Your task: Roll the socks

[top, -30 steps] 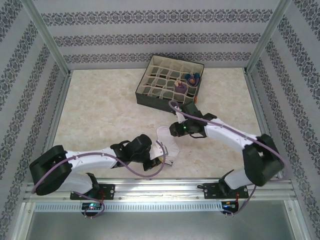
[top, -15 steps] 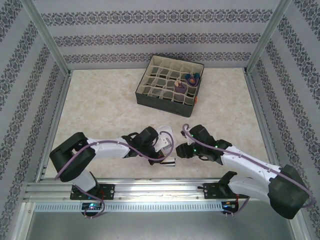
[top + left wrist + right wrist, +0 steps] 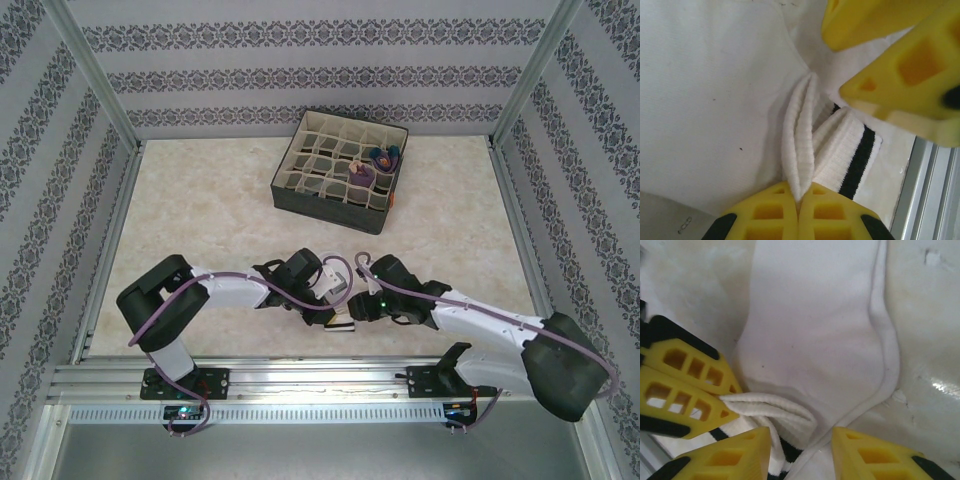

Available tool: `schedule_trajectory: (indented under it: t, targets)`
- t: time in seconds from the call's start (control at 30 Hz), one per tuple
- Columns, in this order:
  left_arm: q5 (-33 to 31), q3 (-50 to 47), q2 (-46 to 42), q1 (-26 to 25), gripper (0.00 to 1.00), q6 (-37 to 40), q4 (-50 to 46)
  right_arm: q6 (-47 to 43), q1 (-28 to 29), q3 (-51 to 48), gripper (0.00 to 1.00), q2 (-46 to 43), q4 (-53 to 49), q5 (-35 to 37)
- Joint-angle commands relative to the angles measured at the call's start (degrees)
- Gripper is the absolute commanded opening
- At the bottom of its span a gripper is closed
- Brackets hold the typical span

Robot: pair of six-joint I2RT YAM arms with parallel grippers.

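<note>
A white sock [image 3: 334, 272] with black cuff stripes lies near the table's front edge between both grippers. My left gripper [image 3: 799, 200] is shut on a raised fold of the ribbed cuff [image 3: 800, 130]; the black stripe [image 3: 860, 160] lies just right of it. My right gripper [image 3: 800, 450] is open, its two yellow fingers [image 3: 725, 460] straddling the cuff end of the white sock [image 3: 810, 330], facing the left gripper's fingers [image 3: 685, 385]. In the top view, the left gripper [image 3: 325, 300] and right gripper [image 3: 357, 306] meet over the cuff. One rolled purple sock and one rolled dark blue sock sit in the box.
The dark box with beige grid dividers [image 3: 300, 170] stands at the back of the table, far from both arms. The metal rail [image 3: 320, 375] runs just in front of the sock. Patterned walls [image 3: 60, 180] enclose the left, right and back.
My right arm has swung from the sock's far end down to its cuff near the front edge. The left arm has shifted right and holds the cuff fold.
</note>
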Motion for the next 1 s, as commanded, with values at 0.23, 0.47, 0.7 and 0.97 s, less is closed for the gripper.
schedule_trajectory:
  t: [0.23,0.47,0.7,0.97]
  targets:
    - [-2.03,-0.06,0.90,0.39,0.23,1.79,-3.14,2.58,3.76,3.13,0.36,11.43,-1.56,7.14]
    - [-4.93,-0.83,-4.93,0.65,0.29,7.55,-4.86,4.70,4.01,4.78,0.34,15.78,-4.97,10.76]
    - [-5.00,-13.20,-18.64,0.50,0.26,20.03,9.84,4.00,3.95,5.57,0.33,17.59,-5.61,11.00]
    - [-16.76,-20.04,-22.50,-7.92,0.24,38.57,18.77,4.18,3.95,6.68,0.32,20.21,-5.82,10.60]
